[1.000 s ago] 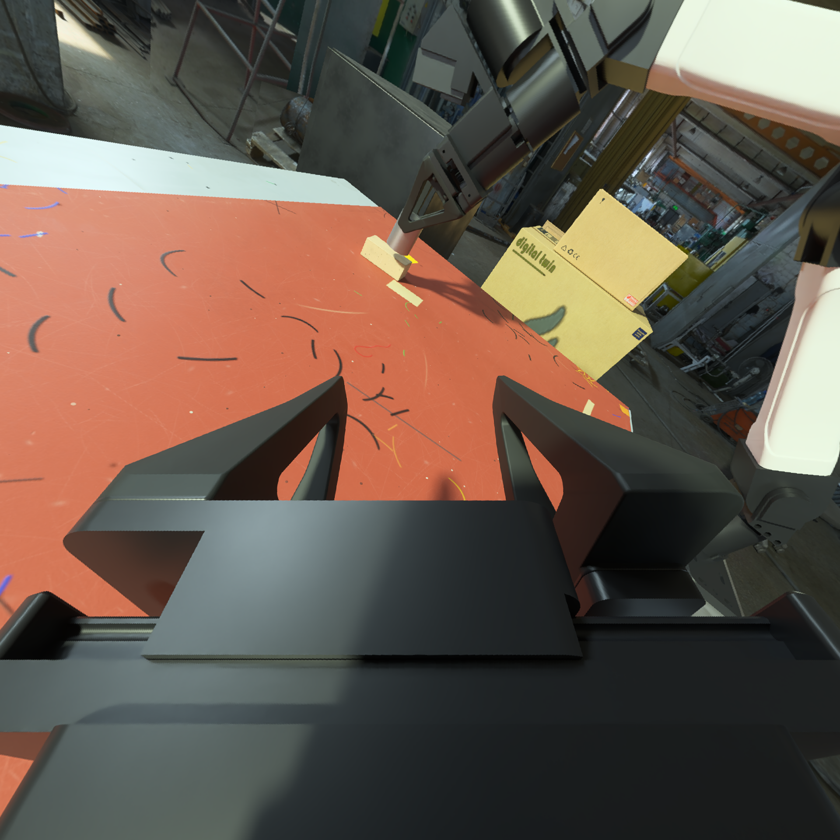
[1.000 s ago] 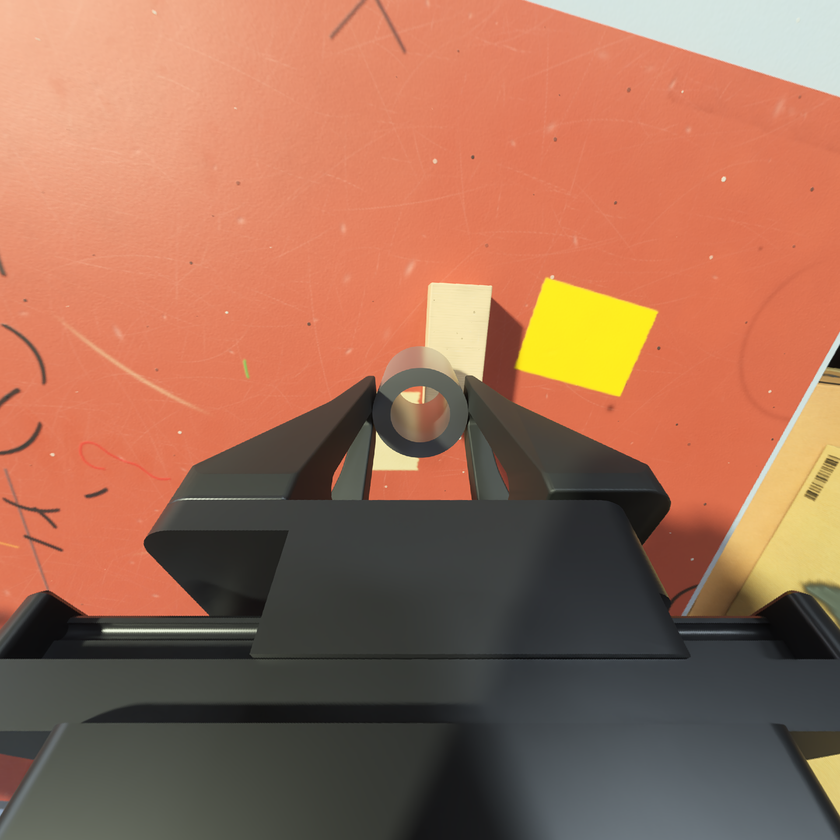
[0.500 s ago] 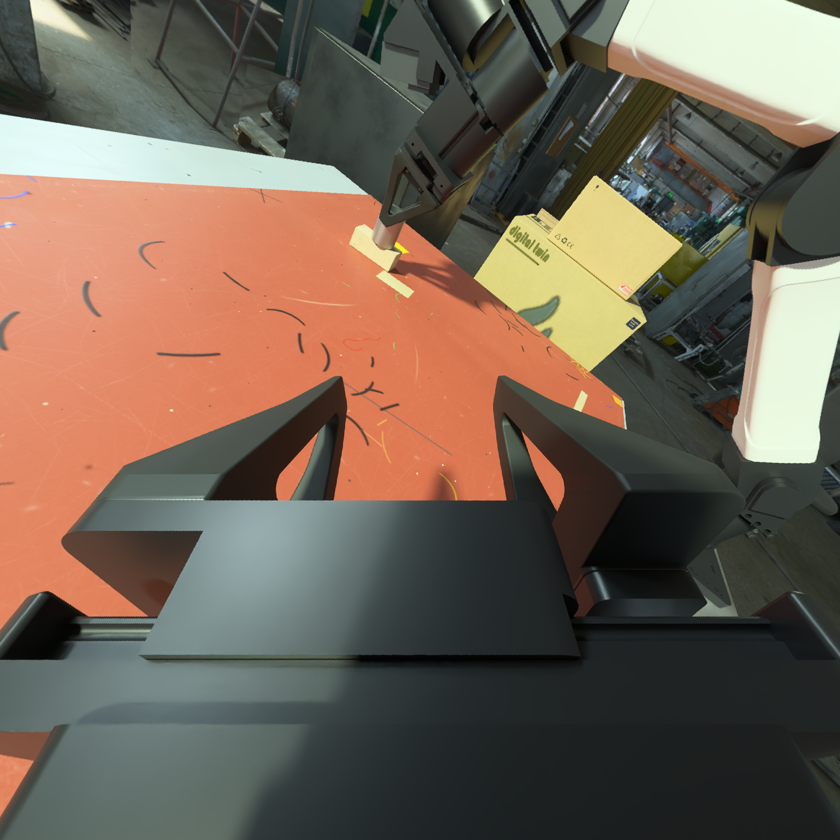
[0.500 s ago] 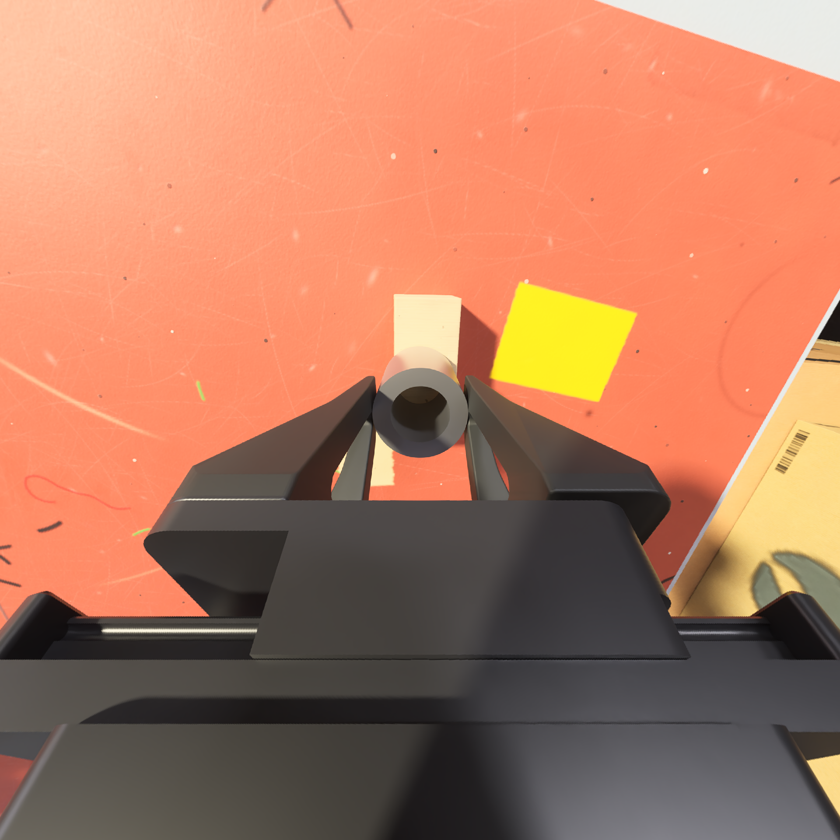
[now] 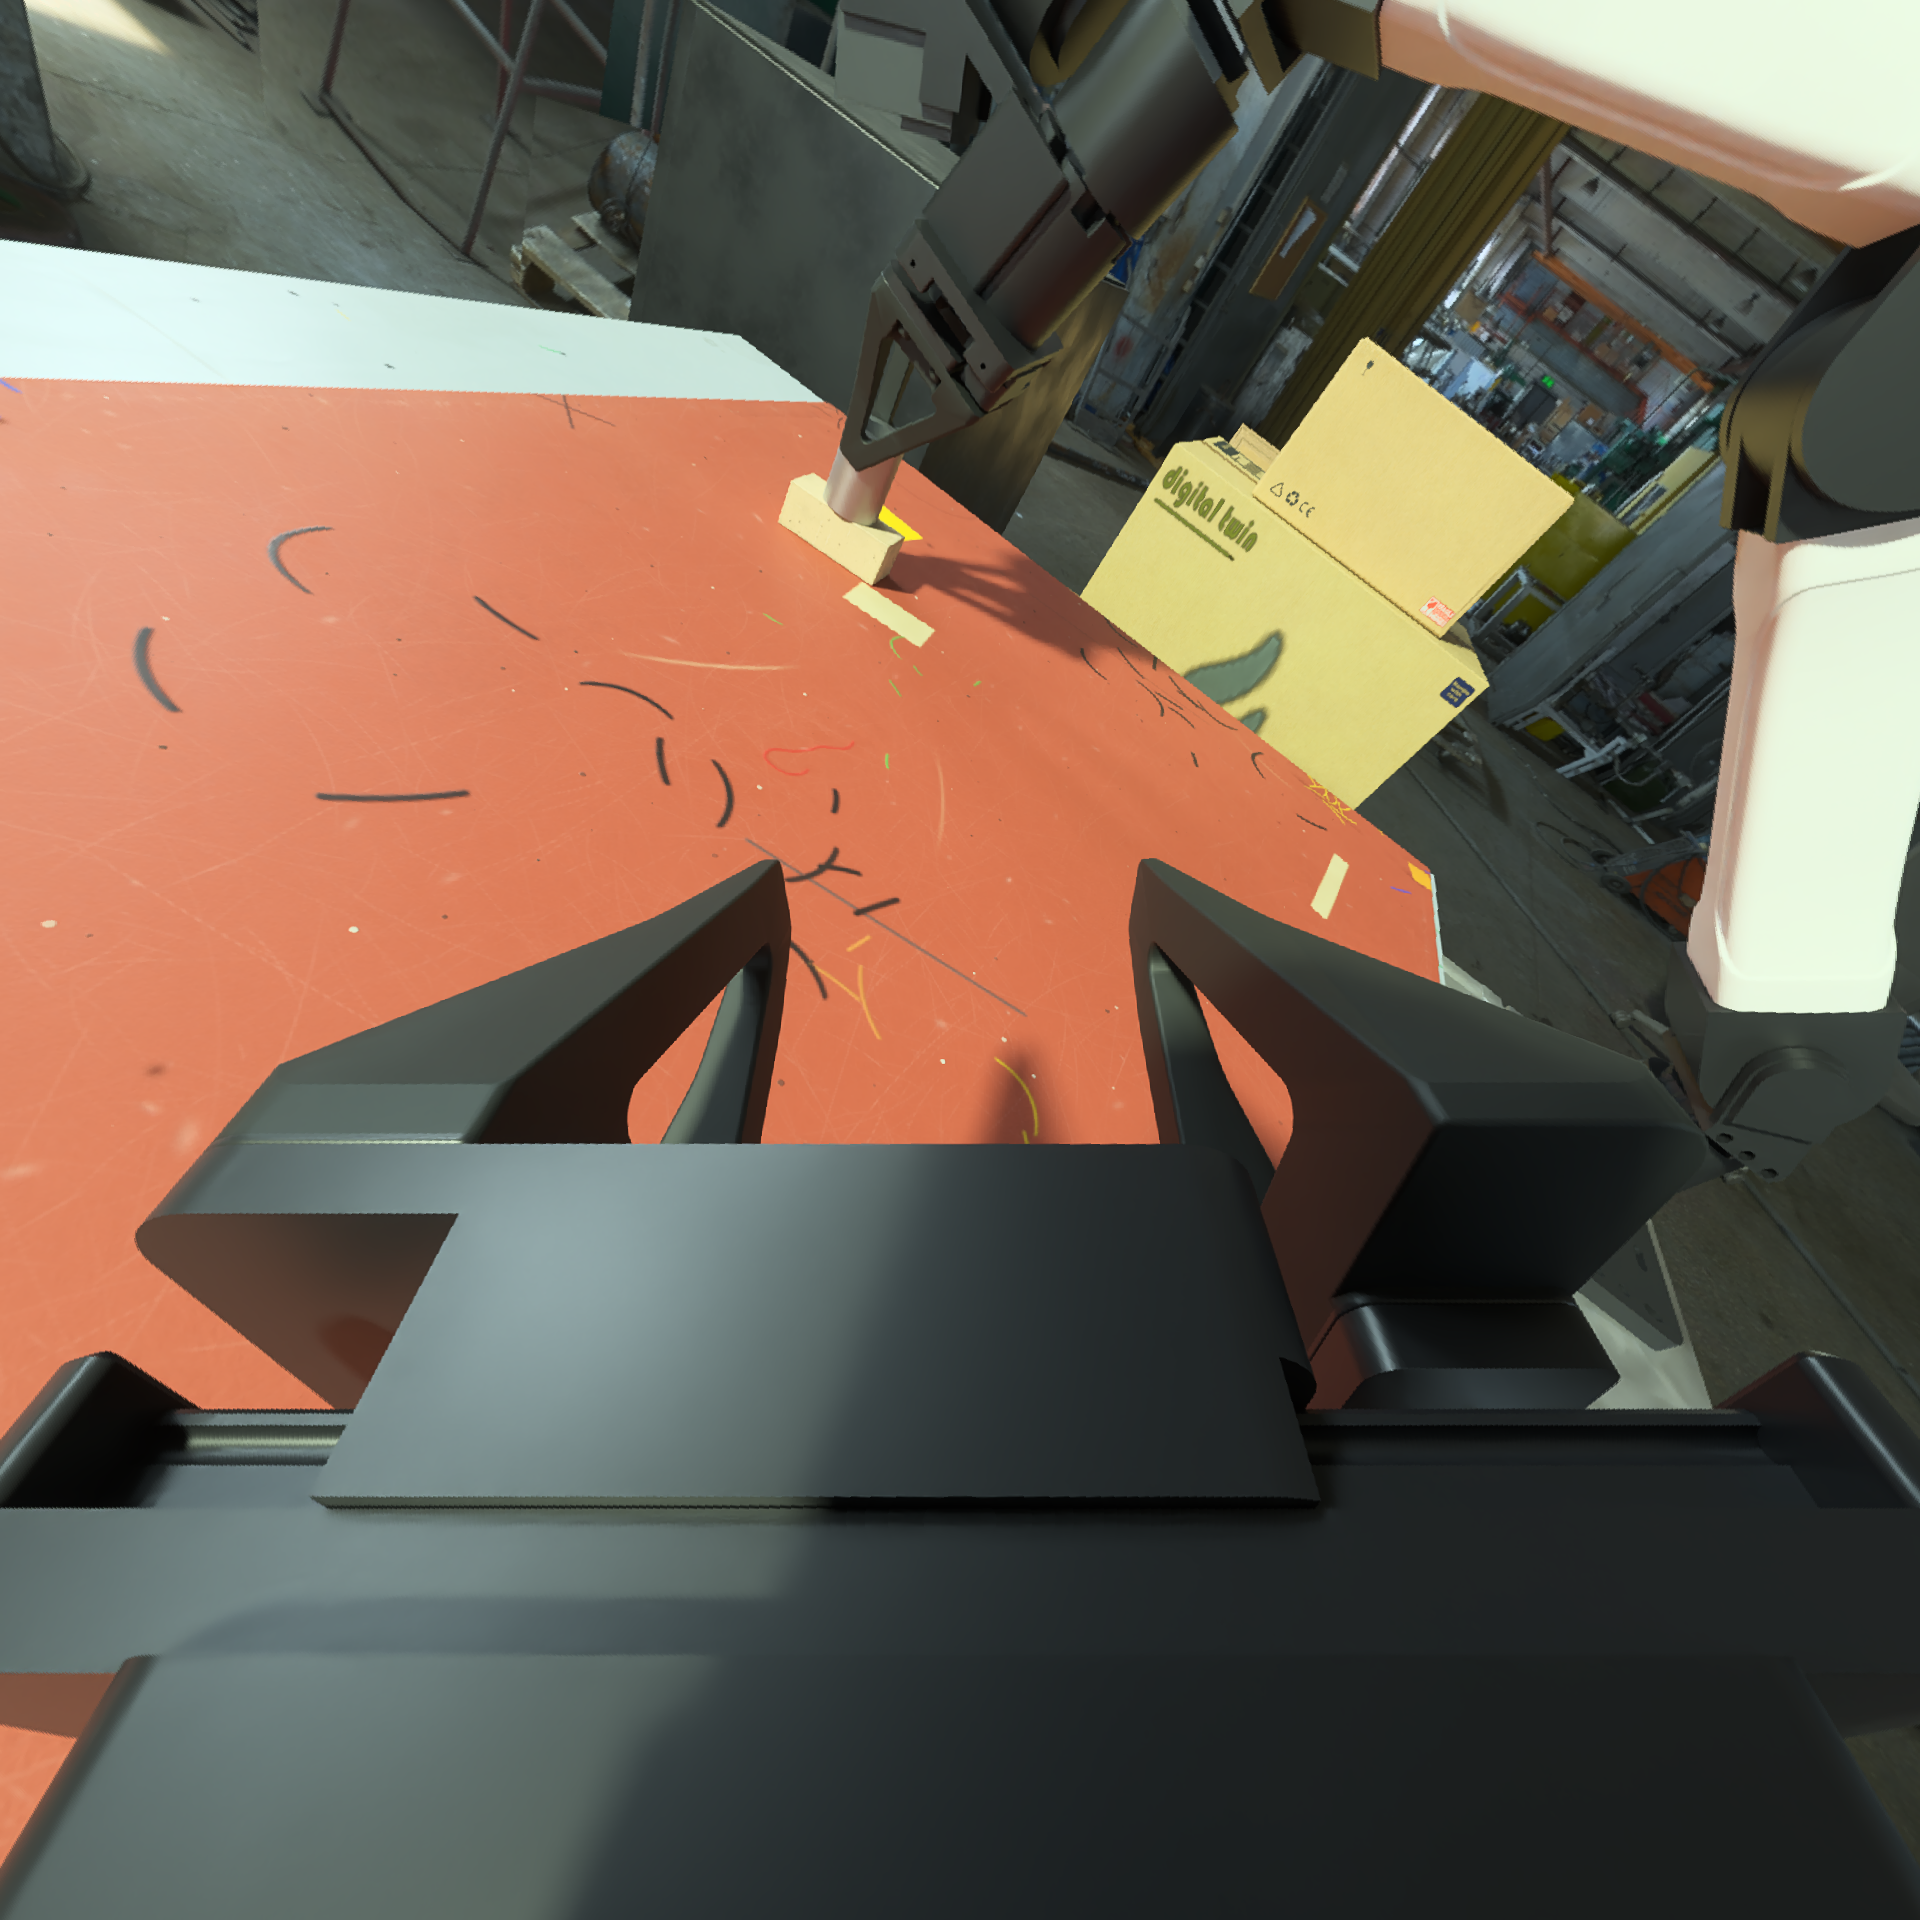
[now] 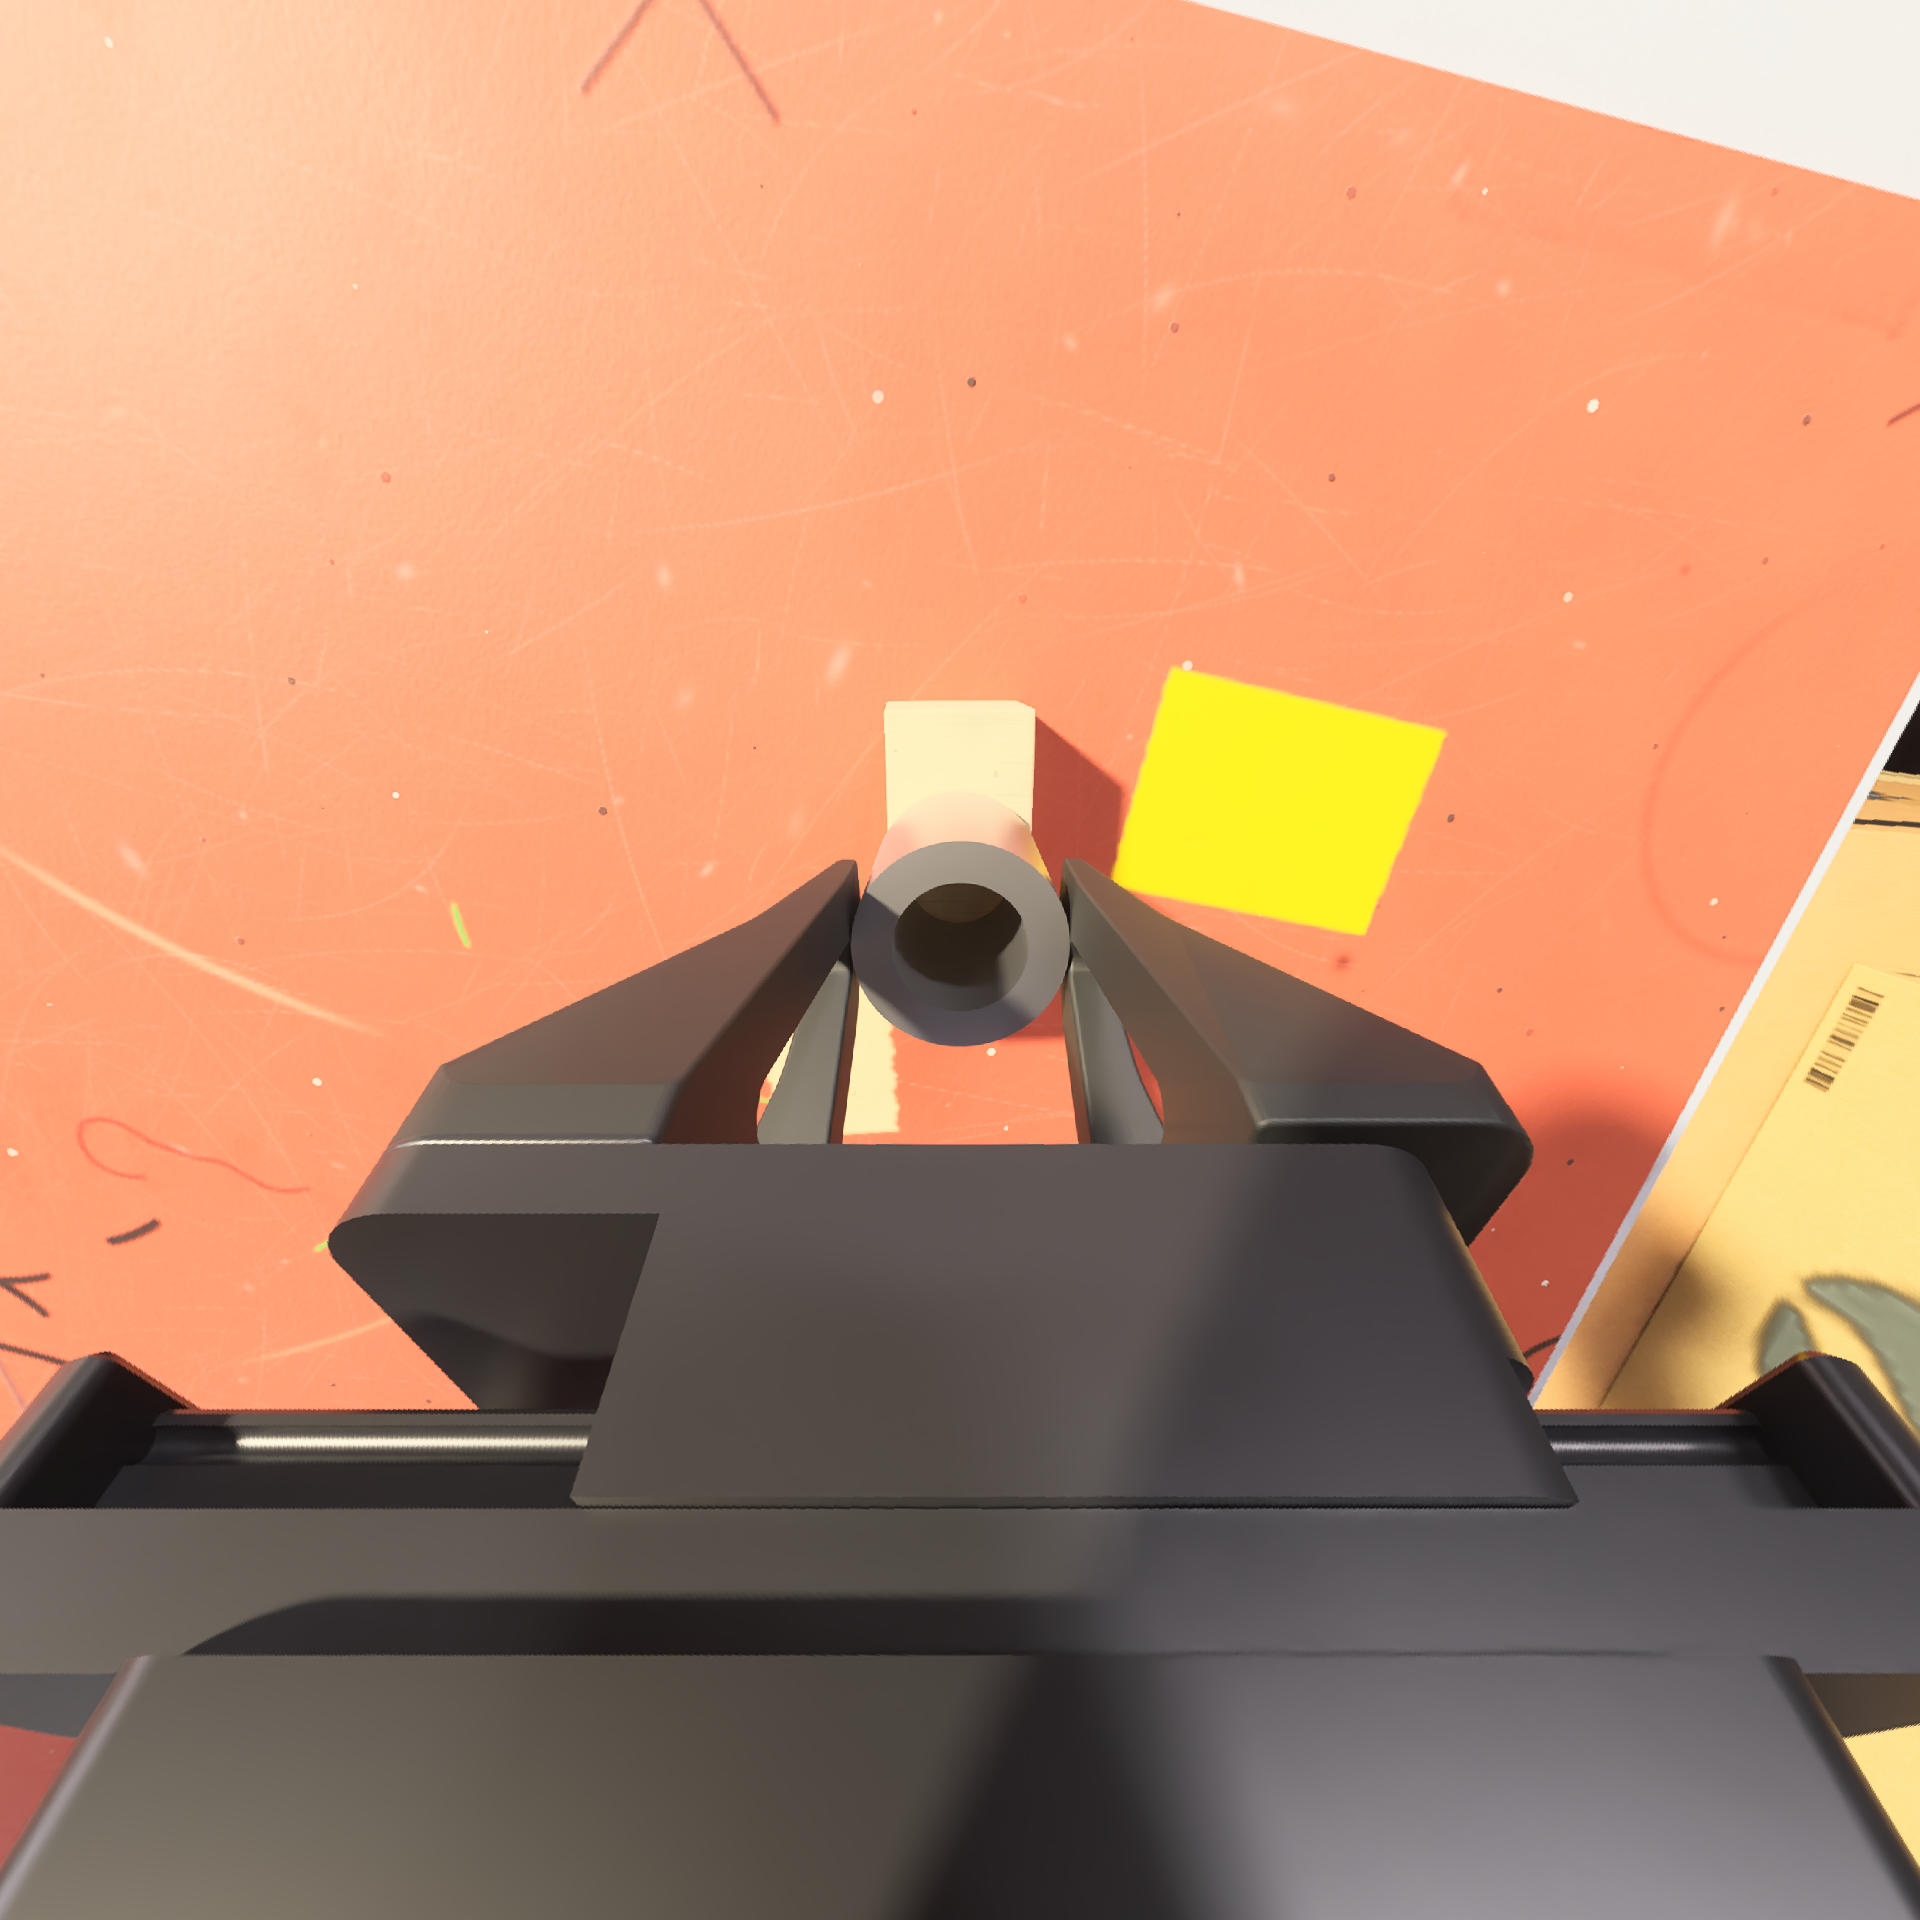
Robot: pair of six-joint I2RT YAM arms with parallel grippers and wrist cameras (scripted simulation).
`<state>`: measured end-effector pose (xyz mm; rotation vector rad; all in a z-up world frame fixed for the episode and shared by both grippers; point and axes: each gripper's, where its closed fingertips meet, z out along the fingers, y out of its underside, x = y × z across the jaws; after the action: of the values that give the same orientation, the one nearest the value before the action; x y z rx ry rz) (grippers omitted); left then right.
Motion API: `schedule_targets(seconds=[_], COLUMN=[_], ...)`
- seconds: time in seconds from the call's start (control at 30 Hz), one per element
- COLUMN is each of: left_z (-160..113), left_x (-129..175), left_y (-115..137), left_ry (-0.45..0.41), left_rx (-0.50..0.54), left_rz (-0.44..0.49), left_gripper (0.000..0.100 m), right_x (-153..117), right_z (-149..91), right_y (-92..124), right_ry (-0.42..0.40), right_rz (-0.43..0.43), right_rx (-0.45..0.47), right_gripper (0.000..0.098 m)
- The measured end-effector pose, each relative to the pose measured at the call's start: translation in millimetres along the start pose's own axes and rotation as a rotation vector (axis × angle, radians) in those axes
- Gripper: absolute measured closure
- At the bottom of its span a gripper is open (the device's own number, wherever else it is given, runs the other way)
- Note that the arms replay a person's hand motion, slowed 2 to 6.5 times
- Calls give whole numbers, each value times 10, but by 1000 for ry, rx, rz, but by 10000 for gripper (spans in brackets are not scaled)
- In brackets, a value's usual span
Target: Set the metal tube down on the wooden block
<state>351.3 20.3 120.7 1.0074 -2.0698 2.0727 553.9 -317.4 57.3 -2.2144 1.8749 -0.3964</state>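
Two grippers are ours: the right gripper (image 6: 960, 883) is clamped on the metal tube (image 6: 960, 940), which stands upright with its lower end on the wooden block (image 5: 840, 526) (the block sits at twelve o'clock in the right wrist view). At two o'clock lies a yellow square (image 6: 1278, 800). Our left gripper (image 5: 958, 883) hangs empty, jaws spread, over the red mat (image 5: 416, 675).

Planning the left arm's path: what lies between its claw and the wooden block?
Only scuffed red mat with pen marks and a pale strip of tape, as the left wrist view shows. The left claw is open; the wooden block sits far ahead.
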Motion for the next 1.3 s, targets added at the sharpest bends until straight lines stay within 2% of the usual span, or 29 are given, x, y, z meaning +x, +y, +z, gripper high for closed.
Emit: schedule_targets(seconds=[0.27, 0.3, 0.4, 0.5, 0.7, 0.9, 1.1, 1.2, 1.3], left_z=[20, 21, 23, 23, 15, -17, -61, -83, -102], left_x=[2, 3, 2, -4, -40, -94, -181, -228, -271], left_y=[29, 28, 26, 29, 6, -28, -60, -70, -75], left_ry=[2, 2, 2, -1, -29, -85, -171, -215, -252], left_rx=[-17, -17, -17, -18, -12, 1, 13, 15, 14], left_rz=[1, 1, 2, 7, 32, 67, 101, 116, 127], left_gripper=[428, 426, 424, 424, 421, 416, 416, 416, 416], right_x=[-5, -8, -23, -43, -126, -377, -856, -1163, -1508], right_z=[-1, -6, -53, -148, -461, -890, -1349, -1545, -1701], right_y=[9, 13, 16, 0, -50, -93, -68, -3, 107], right_ry=[-25, -29, -38, -45, -72, -126, -245, -351, -493], right_rz=[2, 2, 0, -6, -30, -87, -174, -213, -253], right_rx=[2, 3, 15, 46, 159, 340, 556, 649, 716], right_gripper=[651, 620, 441, 393, 386, 391, 397, 406, 417])
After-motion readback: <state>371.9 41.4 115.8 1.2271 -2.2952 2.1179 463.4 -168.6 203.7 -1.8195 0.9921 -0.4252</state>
